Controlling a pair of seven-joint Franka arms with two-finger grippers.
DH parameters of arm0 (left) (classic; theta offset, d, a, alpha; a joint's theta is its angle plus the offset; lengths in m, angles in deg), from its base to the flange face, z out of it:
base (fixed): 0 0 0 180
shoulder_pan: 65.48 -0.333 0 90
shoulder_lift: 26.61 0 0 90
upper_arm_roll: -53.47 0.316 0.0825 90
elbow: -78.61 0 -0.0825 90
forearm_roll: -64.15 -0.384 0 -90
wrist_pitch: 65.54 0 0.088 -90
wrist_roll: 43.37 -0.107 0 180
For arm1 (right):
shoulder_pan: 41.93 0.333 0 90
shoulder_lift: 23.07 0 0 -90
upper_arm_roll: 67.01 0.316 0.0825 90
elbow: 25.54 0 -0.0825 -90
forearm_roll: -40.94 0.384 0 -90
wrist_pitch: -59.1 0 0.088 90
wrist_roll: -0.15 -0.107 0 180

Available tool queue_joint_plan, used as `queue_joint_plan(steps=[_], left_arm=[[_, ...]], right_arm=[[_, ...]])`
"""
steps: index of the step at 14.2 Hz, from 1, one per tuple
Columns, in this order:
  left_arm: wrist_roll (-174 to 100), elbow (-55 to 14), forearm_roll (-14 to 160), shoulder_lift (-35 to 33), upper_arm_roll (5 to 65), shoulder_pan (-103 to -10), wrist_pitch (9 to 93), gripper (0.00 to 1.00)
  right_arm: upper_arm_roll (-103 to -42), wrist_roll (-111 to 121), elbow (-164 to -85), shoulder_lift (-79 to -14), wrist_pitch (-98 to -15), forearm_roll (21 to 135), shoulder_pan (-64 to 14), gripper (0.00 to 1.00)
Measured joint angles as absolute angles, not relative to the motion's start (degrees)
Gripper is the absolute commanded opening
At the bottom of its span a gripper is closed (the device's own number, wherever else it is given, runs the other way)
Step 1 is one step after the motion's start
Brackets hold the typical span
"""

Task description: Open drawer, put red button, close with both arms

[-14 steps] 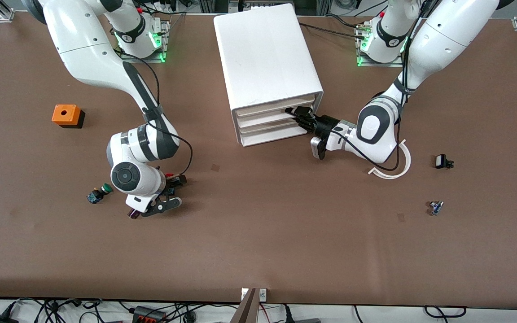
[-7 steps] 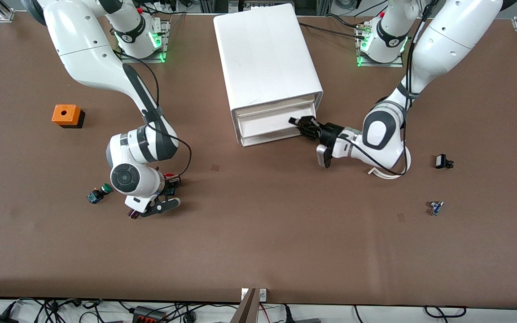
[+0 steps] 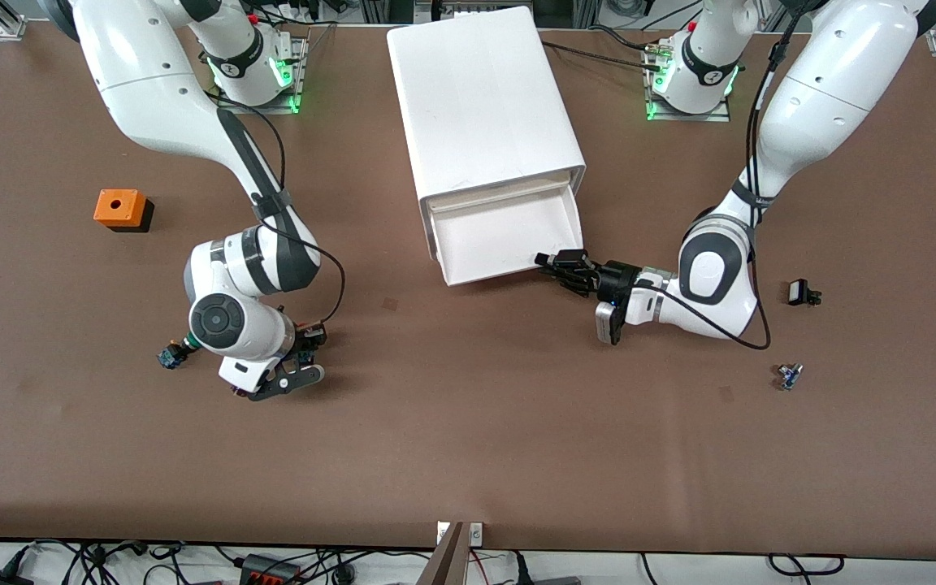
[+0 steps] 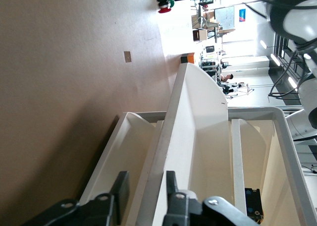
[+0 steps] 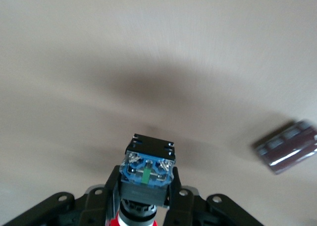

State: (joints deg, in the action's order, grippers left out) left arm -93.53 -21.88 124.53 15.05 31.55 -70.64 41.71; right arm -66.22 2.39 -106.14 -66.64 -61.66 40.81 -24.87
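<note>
— One drawer (image 3: 509, 237) is pulled out of the white cabinet (image 3: 480, 97), at upper centre of the front frame. Which one?

— The middle one of the stack. The left gripper (image 3: 559, 262) has its jaws clamped on the drawer's front wall at the corner toward the left arm's end; in the left wrist view one finger (image 4: 119, 194) sits outside that wall and the other inside.

— And the red button (image 5: 146, 181)?

— Held by the right gripper (image 3: 299, 357), jaws closed on its black and blue-grey body, low over the brown table (image 3: 468, 455) at the frame's left-centre.

— What lies around it?

— A green-capped switch (image 3: 175, 351) sits just beside the right wrist. An orange box (image 3: 121, 209) rests farther up at the left; two small parts (image 3: 803, 292) (image 3: 789, 375) lie at the right.
</note>
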Motion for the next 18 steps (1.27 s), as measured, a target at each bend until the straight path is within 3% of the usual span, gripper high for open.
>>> queue_joint_plan(steps=[2, 5, 10, 15, 18], left_arm=[[-91.49, -19.20, 121.44, 14.85, 31.57, -71.45, 40.49, 1.00], [-79.01, -10.95, 111.33, 13.49, 31.57, -73.81, 32.19, 1.00], [-58.53, 1.12, 94.16, 9.89, 31.55, -75.38, 21.61, 1.00], [-49.81, 2.80, 71.77, 4.33, 30.72, -74.84, 18.91, 1.00], [-49.33, 3.66, 58.76, 1.67, 30.69, -74.68, 18.85, 1.00]], right_arm=[[-66.11, 2.41, -100.91, -64.59, -57.14, 40.83, -22.98, 0.00], [-65.20, 2.38, -95.17, -62.35, -53.07, 41.15, -19.48, 0.00], [-64.47, -5.15, -92.93, -60.07, -51.58, 41.17, -9.23, 0.00], [-64.11, -18.80, -92.13, -60.89, -51.66, 41.17, 0.73, 0.00], [-64.12, -21.11, -92.12, -62.64, -52.03, 41.17, 2.93, 0.00]])
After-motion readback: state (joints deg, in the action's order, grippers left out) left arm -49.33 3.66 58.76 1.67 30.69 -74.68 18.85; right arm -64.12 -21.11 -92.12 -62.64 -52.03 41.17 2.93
